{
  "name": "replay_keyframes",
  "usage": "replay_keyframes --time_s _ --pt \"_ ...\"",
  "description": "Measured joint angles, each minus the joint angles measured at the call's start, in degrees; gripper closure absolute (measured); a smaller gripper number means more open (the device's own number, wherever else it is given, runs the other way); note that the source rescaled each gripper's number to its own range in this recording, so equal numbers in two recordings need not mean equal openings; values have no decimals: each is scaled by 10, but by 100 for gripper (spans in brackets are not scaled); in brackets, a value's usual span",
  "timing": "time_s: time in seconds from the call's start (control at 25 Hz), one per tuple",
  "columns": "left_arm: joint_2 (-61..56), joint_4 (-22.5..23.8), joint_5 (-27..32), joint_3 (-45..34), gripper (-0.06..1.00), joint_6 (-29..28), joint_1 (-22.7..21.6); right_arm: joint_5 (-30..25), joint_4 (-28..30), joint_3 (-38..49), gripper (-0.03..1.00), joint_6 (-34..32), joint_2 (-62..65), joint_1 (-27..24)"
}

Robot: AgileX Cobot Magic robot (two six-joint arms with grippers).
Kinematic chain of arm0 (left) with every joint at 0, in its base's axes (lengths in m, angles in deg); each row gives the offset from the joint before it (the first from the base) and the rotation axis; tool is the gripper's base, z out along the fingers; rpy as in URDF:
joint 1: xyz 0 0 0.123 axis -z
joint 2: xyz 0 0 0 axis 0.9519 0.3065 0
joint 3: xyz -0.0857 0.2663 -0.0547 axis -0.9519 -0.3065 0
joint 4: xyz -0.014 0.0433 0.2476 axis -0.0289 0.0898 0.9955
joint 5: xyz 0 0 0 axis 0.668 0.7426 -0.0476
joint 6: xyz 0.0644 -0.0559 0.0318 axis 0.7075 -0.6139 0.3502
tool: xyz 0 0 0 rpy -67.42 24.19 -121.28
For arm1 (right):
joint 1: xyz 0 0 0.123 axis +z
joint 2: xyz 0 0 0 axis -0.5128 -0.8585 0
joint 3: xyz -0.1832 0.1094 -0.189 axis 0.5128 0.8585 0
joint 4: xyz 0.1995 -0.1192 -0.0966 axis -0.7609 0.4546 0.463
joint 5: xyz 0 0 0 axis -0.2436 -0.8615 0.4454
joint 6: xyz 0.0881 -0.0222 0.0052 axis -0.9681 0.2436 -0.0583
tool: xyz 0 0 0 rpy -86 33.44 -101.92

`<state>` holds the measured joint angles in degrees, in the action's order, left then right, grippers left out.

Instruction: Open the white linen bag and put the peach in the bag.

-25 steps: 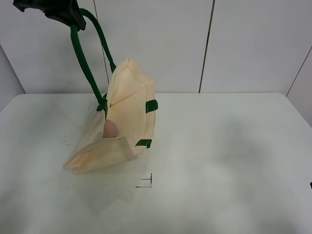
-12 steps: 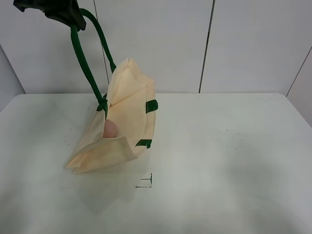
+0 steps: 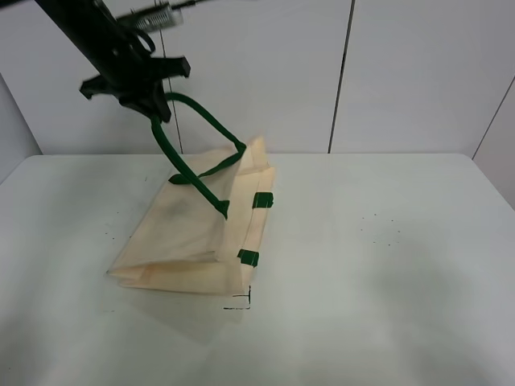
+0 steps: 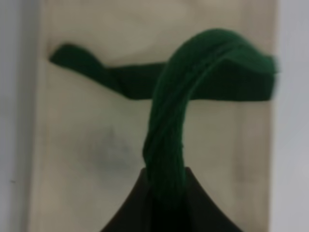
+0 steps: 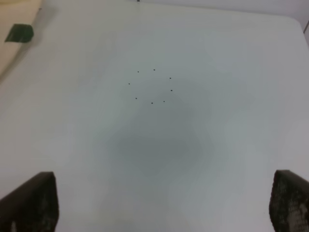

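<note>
The white linen bag [image 3: 193, 241] lies slumped on the table left of centre, its mouth towards the right. My left gripper [image 3: 153, 108] is above it, shut on a green strap handle [image 3: 197, 121] and holding it up. The left wrist view shows the handle [image 4: 169, 130] running into the gripper [image 4: 166, 195], with the bag's fabric [image 4: 87, 150] below. The peach is hidden. My right gripper [image 5: 159, 205] is open and empty over bare table, well to the right of the bag; it is out of the exterior view.
A small black corner mark [image 3: 241, 301] is on the white table [image 3: 386, 305] just in front of the bag. A ring of small dots [image 5: 152, 87] lies below the right gripper. The bag's edge [image 5: 9, 58] and a green tab [image 5: 20, 33] show in the right wrist view.
My left gripper has come down and to the right with the handle. The bag has sagged flatter and its mouth has closed over; the peach no longer shows.
</note>
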<state>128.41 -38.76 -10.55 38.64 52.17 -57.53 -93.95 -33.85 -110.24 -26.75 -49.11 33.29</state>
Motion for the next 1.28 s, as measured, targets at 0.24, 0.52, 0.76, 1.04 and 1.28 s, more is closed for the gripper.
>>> replay_keyframes --time_s 0.24,0.52,0.76,1.04,1.28 --pt "99 -32 -35 -41 94 17 0 0 -1 0 0 0 0 0" --pt "142 -35 -46 -43 65 46 0 0 -2 0 0 0 0 0" --pt "142 39 -54 -43 6 50 0 0 -2 0 0 -1 0 0" --pt "142 116 -44 -43 0 16 -22 0 -2 0 0 -1 0 0" --pt "142 107 1 -43 0 18 -118 0 -2 0 0 -1 0 0"
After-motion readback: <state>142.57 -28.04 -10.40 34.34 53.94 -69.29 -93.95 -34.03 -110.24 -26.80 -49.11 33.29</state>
